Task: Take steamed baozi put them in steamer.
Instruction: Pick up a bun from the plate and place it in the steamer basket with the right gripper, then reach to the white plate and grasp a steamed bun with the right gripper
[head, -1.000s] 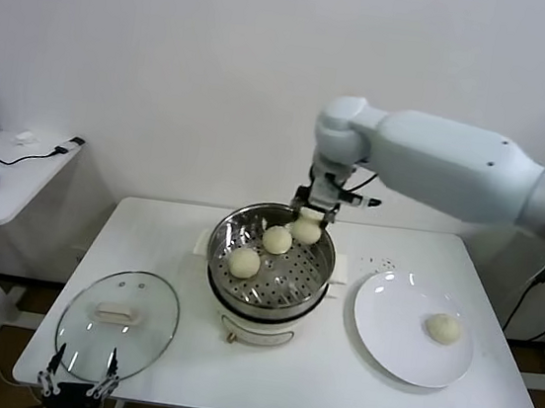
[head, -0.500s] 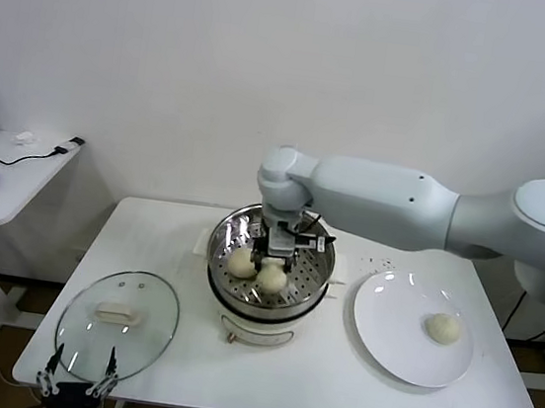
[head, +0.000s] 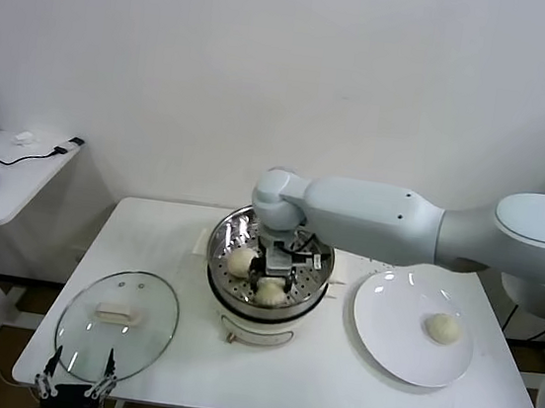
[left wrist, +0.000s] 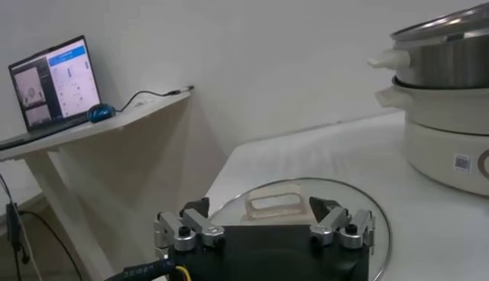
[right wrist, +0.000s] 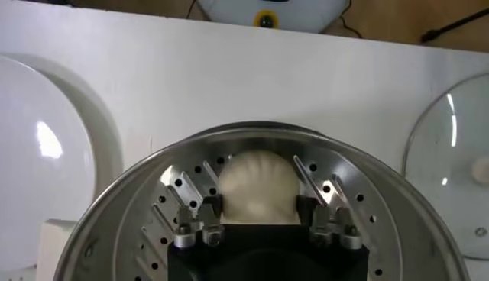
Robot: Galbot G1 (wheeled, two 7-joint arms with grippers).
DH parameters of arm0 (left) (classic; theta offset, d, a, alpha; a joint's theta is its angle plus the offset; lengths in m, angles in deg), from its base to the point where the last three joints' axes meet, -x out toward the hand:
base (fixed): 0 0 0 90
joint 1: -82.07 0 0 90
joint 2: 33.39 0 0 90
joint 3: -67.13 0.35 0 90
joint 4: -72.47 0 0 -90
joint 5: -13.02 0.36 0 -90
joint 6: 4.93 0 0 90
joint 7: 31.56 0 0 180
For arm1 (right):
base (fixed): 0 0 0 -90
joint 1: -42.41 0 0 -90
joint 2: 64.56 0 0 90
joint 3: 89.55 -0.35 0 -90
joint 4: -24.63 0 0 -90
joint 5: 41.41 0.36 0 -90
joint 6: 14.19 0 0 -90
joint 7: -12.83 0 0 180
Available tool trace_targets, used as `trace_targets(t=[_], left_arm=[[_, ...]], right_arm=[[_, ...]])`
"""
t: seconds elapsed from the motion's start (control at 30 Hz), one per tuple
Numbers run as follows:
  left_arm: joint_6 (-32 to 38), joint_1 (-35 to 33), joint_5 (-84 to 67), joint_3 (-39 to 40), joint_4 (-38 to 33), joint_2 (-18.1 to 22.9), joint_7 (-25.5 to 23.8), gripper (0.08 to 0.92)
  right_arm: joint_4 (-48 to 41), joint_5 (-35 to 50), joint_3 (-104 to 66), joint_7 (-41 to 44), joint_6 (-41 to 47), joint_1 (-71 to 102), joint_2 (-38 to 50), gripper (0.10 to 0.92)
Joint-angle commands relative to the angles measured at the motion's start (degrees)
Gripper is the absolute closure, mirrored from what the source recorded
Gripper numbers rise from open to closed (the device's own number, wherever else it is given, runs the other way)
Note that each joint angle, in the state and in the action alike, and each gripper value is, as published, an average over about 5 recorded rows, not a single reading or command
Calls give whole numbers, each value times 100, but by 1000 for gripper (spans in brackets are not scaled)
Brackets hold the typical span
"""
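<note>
Reaching into the steamer (head: pixel 316 269), the right tool (head: pixel 272 271) straddles one of two visible baozi (head: pixel 270 290), fingers parted; a third (head: pixel 443 329) lies on the plate (head: pixel 392 323).

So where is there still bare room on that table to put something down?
Free: the front strip of the table between the glass lid and the plate, and the plate around its one bun. Crowded: the steamer, with buns and the right pincer inside.

I count three baozi in view: two in the steamer (head: pixel 315 281) at frame centre — one (head: pixel 242 261), one (head: pixel 270 290) — and one (head: pixel 443 328) on the single white plate (head: pixel 387 328) at right. One glass lid (head: pixel 119 323) sits lower left.
</note>
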State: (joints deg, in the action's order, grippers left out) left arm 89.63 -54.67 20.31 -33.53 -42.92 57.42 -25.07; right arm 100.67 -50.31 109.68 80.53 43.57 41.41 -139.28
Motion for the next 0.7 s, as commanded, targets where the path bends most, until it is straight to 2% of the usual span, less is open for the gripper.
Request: trace_targets(t=[0.03, 0.17, 0.27, 0.37, 0.47, 0.6, 0.7], left_arm=[[7, 2, -7, 13, 23, -3, 10, 177], [19, 4, -6, 24, 39, -8, 8, 177], [33, 10, -20, 40, 55, -28, 0, 177], [44, 21, -27, 71, 65, -55, -2, 177], [48, 24, -33, 95, 44, -77, -5, 177], [44, 26, -37, 112, 11, -116, -9, 177], [45, 33, -43, 122, 6, -151, -10, 177]], right_arm=[[-13, 1, -45, 75, -79, -7, -4, 266], [-56, 71, -135, 93, -110, -143, 104, 209], [-135, 208, -198, 20, -58, -332, 275, 203], [-262, 571, -164, -178, 374, -656, 594, 203], [-334, 1345, 205, -597, 1346, -1192, 1076, 203], [-191, 2980, 1192, -1461, 3023, -1959, 1835, 203], [-100, 3637, 1318, -1407, 4148, -2064, 2463, 203]])
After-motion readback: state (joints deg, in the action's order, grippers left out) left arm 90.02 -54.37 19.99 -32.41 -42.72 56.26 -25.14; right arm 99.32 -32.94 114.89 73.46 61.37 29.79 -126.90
